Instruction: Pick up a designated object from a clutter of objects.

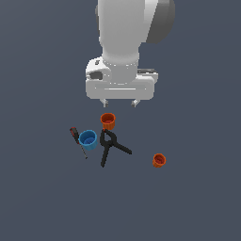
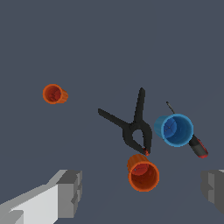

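1. While the gripper point(image 1: 120, 102) is hovering above the clutter with fingers spread and nothing between them, the black clamp point(image 1: 111, 147) is lying flat on the floor point(image 1: 42, 197);
2. blue cup point(image 1: 88, 140) is near the clamp at 9 o'clock; one orange cup point(image 1: 108, 121) is sitting at 12 o'clock; the other orange cup point(image 1: 159, 160) is sitting well apart at 4 o'clock;
3. screwdriver point(image 1: 76, 139) is lying beyond the blue cup.

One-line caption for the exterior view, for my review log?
Open gripper hovers above a black spring clamp lying among two orange cups, a blue cup and a screwdriver.
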Available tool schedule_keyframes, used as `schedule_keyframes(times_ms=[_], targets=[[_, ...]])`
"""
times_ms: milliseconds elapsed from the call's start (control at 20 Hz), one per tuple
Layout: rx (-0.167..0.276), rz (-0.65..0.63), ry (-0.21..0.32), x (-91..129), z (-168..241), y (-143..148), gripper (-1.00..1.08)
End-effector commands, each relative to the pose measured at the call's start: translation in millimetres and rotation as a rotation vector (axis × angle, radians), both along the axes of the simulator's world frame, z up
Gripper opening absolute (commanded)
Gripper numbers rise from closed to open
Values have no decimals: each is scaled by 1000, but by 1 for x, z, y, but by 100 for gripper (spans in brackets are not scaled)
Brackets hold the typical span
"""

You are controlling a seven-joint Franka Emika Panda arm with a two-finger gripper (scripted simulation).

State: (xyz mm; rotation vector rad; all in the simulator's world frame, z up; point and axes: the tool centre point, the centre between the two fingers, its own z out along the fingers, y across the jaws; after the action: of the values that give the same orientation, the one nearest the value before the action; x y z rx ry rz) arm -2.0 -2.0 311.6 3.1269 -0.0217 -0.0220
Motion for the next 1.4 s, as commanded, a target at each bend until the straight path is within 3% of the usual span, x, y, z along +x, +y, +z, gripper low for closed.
schedule_keyframes(times_ms=[0, 750, 1350], targets=[[0, 0, 0, 0, 0, 0, 28], [-6, 14, 16, 5, -5, -3, 28], [-13, -13, 80, 38, -44, -18, 28]])
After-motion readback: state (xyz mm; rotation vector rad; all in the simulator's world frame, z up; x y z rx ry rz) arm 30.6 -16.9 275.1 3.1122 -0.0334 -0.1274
